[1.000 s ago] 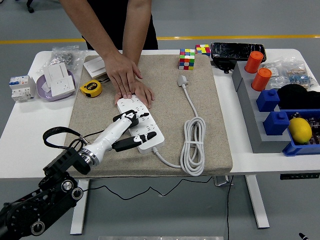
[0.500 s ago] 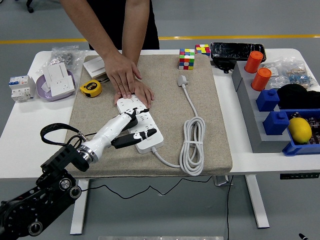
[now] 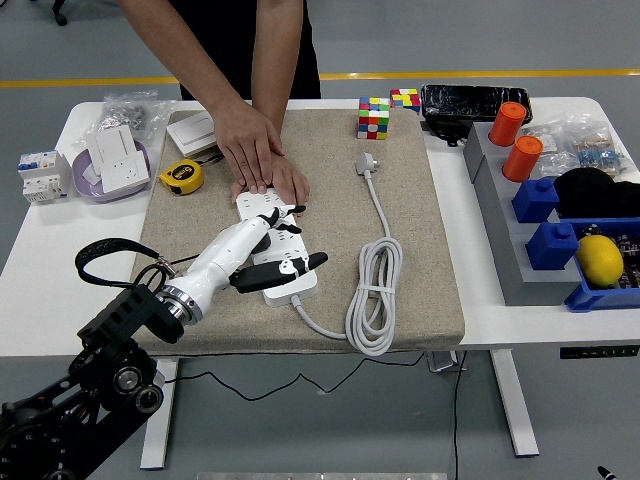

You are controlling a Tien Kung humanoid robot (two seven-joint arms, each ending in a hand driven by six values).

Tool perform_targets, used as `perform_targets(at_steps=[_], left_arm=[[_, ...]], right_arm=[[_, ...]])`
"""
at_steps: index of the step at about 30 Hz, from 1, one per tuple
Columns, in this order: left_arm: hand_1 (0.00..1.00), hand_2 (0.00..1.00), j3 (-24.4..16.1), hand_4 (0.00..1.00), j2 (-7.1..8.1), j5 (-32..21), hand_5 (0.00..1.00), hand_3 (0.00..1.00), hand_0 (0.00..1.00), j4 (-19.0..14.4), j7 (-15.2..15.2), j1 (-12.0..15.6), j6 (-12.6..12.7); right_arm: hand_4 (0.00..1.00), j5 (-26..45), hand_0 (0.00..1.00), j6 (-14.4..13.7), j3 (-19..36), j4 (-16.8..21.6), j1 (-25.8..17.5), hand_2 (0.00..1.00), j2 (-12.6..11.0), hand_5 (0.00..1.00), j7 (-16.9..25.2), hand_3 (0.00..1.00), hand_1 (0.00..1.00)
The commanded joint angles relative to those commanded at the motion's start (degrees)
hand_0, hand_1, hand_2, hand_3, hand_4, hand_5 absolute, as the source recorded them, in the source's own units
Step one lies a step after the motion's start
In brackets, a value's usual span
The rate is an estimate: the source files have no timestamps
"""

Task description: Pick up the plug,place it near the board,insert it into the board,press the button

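The white power strip (image 3: 297, 285) lies slantwise on the beige mat (image 3: 420, 230), left of centre. My left hand (image 3: 305, 238) moves over it, open, fingers spread over the sockets and thumb stretched along its near end. A person's two hands (image 3: 258, 150) press flat on the strip's far end. The white plug (image 3: 365, 160) lies free on the mat to the right, near the far edge. Its cable runs toward me into a coil (image 3: 370, 300), then back to the strip. No button shows under the hands.
A yellow tape measure (image 3: 182, 176), a purple bowl of sockets (image 3: 110, 165) and a breaker (image 3: 40, 175) sit at the left. Rubik's cubes (image 3: 374, 117) stand at the mat's far edge. A grey rack with orange cylinders (image 3: 508, 124), blue bins and a lemon (image 3: 598, 260) fill the right.
My left hand has slid further along the strip and spread its fingers. The strip's near end and the cable coil have shifted a little to the left. The person's hands stay put.
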Motion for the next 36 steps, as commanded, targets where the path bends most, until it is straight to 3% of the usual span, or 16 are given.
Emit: perform_targets(at_steps=[4, 5, 10, 11, 13, 29, 36], left_arm=[[0.188, 0.243, -0.56, 0.526, -0.05, 3.37, 0.276, 0.805, 0.251, 1.92, 5.07, -0.39, -4.20], [0.096, 0.172, -0.75, 0.470, -0.07, 4.02, 0.116, 0.813, 0.181, 2.40, 6.25, -0.48, -5.44], [0.096, 0.172, -1.72, 0.470, -0.16, 6.52, 0.116, 0.813, 0.181, 3.16, 10.73, -0.66, -11.57], [0.075, 0.151, -1.80, 0.504, -0.16, 6.66, 0.035, 0.864, 0.159, 3.16, 11.39, -0.73, -12.75], [0.075, 0.151, -1.84, 0.504, -0.20, 6.73, 0.035, 0.864, 0.159, 3.36, 12.18, -0.90, -14.25], [0.067, 0.146, -0.06, 0.517, -1.04, 4.73, 0.002, 0.900, 0.150, 1.56, 11.29, -1.77, -13.12], [0.068, 0.147, 1.83, 0.513, -0.76, 3.63, 0.002, 0.882, 0.150, 0.38, 11.97, -2.02, -14.96]], right_arm=[[0.998, 0.15, 0.975, -0.01, -0.13, 0.00, 0.03, 0.865, 0.02, 0.998, 0.01, 0.882, 0.930], [0.998, 0.06, 0.976, 0.00, -0.06, 0.00, 0.00, 0.865, 0.02, 0.998, -0.01, 0.881, 0.930], [0.998, -0.19, 0.976, 0.00, 0.22, 0.00, -0.04, 0.865, 0.03, 0.998, -0.07, 0.881, 0.930], [0.998, -0.21, 0.974, -0.01, 0.29, 0.00, -0.03, 0.865, 0.03, 0.998, -0.08, 0.881, 0.930], [0.998, -0.17, 0.974, -0.02, 0.25, 0.00, 0.01, 0.865, 0.01, 0.998, -0.07, 0.881, 0.930], [0.998, -0.12, 0.975, 0.02, -0.16, 0.00, 0.14, 0.864, -0.05, 0.998, -0.07, 0.880, 0.930], [0.998, -0.22, 0.974, 0.02, -0.10, 0.00, 0.11, 0.864, -0.14, 0.998, -0.12, 0.880, 0.930]])
